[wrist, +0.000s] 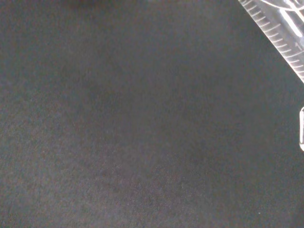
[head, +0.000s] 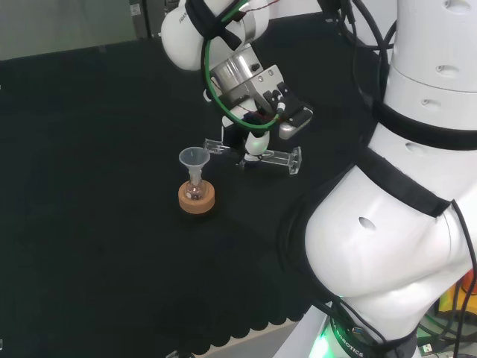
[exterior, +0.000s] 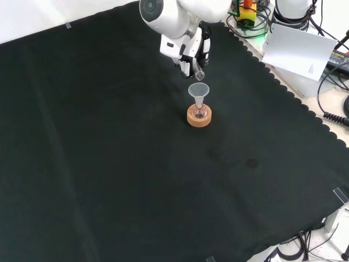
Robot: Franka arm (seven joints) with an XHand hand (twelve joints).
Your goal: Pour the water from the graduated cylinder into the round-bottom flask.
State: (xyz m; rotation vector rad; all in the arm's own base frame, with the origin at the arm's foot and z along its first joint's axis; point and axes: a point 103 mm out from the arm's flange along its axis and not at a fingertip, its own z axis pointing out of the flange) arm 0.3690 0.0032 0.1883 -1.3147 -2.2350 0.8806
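Graduated marks on the clear cylinder point(wrist: 278, 38) cross the wrist view over matte black cloth point(wrist: 142, 123). From the head view you see the hand point(head: 257, 123), fingers curled round it, holding it horizontal with its mouth beside the clear funnel point(head: 194, 158), presumably to pour. From the front, that funnel tops the small round-bottom flask point(exterior: 199, 112) on its cork ring point(exterior: 198, 119).

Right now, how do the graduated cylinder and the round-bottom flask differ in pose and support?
The graduated cylinder lies nearly level above the cloth, held in the hand; the round-bottom flask stands upright on a cork ring. The flask carries a funnel; the cylinder carries nothing. Both are clear.
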